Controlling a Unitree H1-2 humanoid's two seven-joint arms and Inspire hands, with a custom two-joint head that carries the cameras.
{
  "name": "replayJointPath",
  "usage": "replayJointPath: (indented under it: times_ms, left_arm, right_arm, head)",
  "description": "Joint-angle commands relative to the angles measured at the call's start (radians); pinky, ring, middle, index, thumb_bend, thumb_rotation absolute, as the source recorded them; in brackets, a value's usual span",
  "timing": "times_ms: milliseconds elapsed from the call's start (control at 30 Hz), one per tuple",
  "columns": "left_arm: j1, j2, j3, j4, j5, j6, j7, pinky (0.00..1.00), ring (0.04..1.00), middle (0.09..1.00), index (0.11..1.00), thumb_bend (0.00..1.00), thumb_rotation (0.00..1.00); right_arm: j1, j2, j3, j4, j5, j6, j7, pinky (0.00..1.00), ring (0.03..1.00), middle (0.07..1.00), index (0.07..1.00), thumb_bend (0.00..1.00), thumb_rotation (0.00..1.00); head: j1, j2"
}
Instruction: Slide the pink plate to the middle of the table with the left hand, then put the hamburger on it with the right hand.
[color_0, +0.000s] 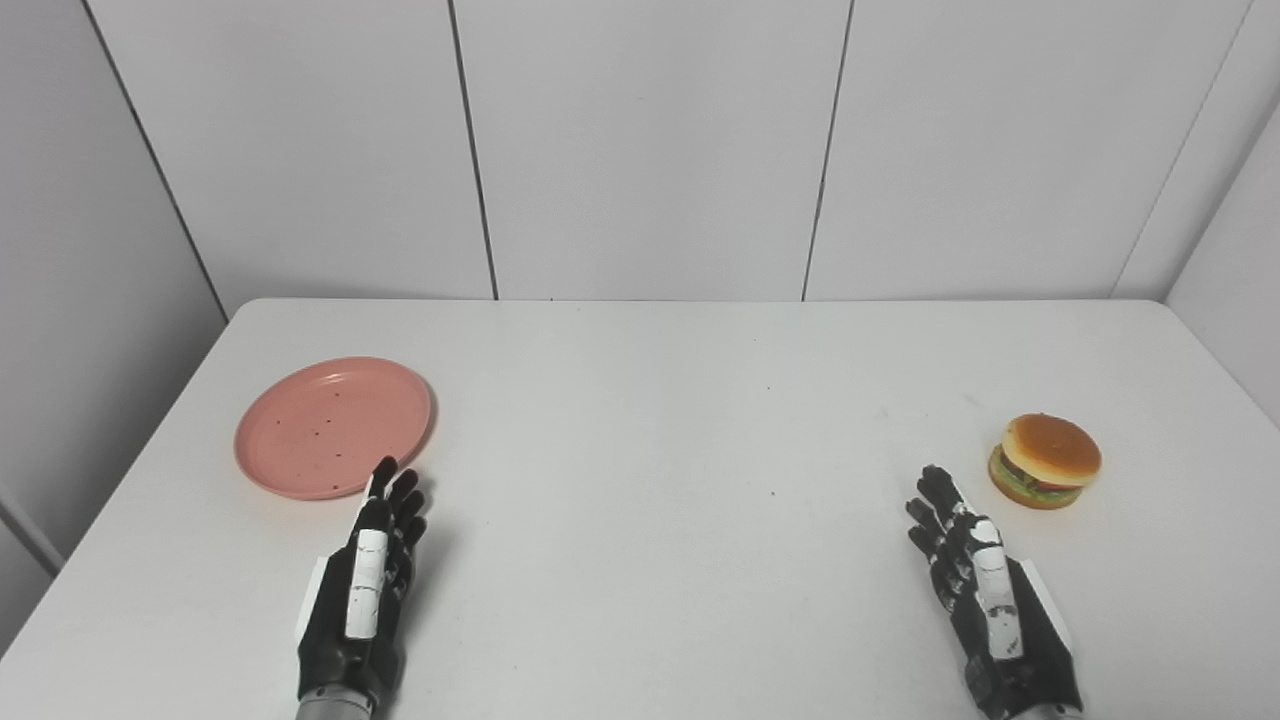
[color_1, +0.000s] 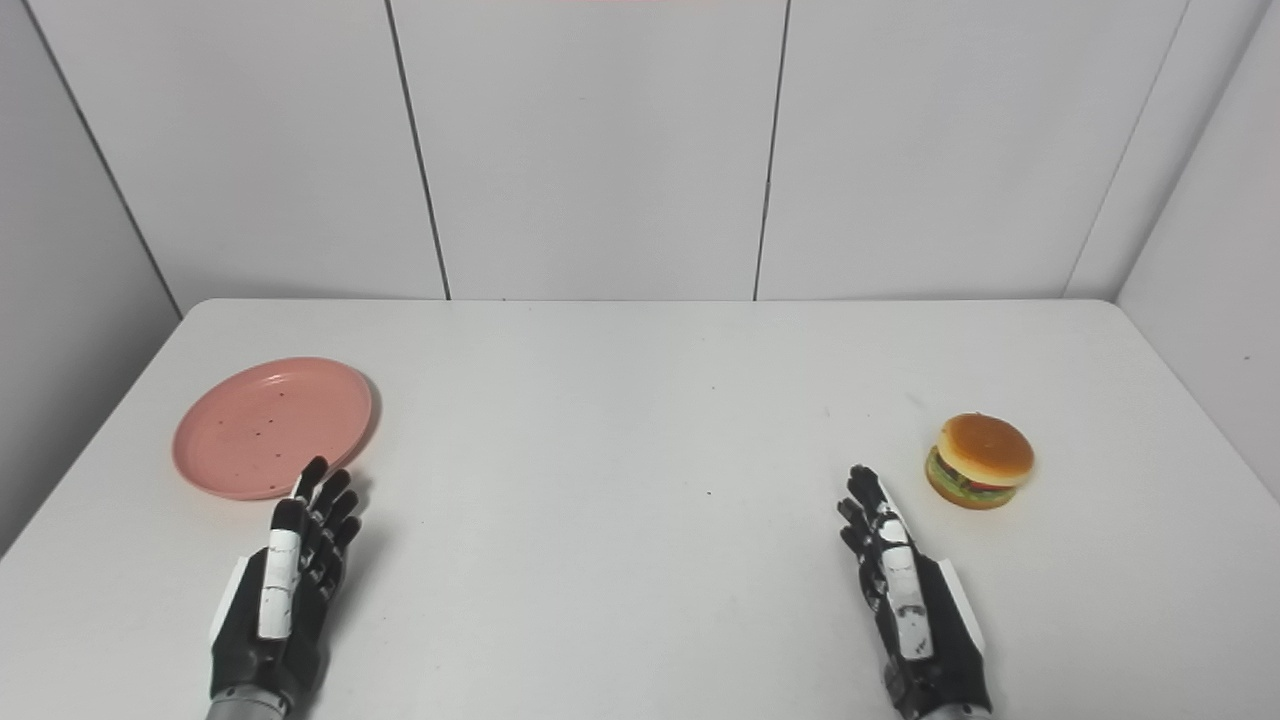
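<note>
Two hands empty, plate and hamburger both untouched

Found on the white table (color_0: 640, 420): pink plate (color_0: 333, 427) lying flat at the left side, well short of the middle, speckled with a few small dark spots on its inner face. Sat upright at the right side, well apart from the plate: hamburger (color_0: 1045, 461), tan bun above and below, green and red layers between.

Reached in from the bottom edge on the left: left hand (color_0: 372, 570), black with a white strip along its back, fingers stretched forward and a little apart, holding nothing. Pointed toward the plate's near rim, fingertips (color_0: 385, 468) just beside or at that rim; could not tell whether touching.

Reached in from the bottom edge on the right: right hand (color_1: 900, 580), same black and white build, fingers extended and slightly spread, holding nothing. Angled forward and left, past the hamburger, near it but apart, clear table showing between.

Stood behind the table: pale wall panels (color_0: 640, 150) divided by dark vertical seams. Saw no brand, label or readable writing anywhere.
</note>
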Motion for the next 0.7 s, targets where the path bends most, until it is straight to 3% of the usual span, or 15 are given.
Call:
replayJointPath:
  times_ms: [0,667]
  left_arm:
    - [-0.001,0.015,-0.006,-0.020,-0.005,0.004,-0.011,1.00,0.983,0.975,0.966,0.93,0.89]
    - [-0.003,0.019,-0.006,-0.020,-0.006,0.009,-0.013,1.00,0.984,0.975,0.964,0.94,0.89]
  right_arm:
    - [-0.024,-0.004,-0.003,-0.019,0.003,-0.045,0.007,1.00,0.977,0.980,0.959,0.88,1.00]
    - [-0.024,0.001,-0.004,-0.021,0.003,-0.036,0.000,1.00,0.968,0.971,0.955,0.87,1.00]
  head:
    - [0.001,-0.001]
    - [0.000,0.000]
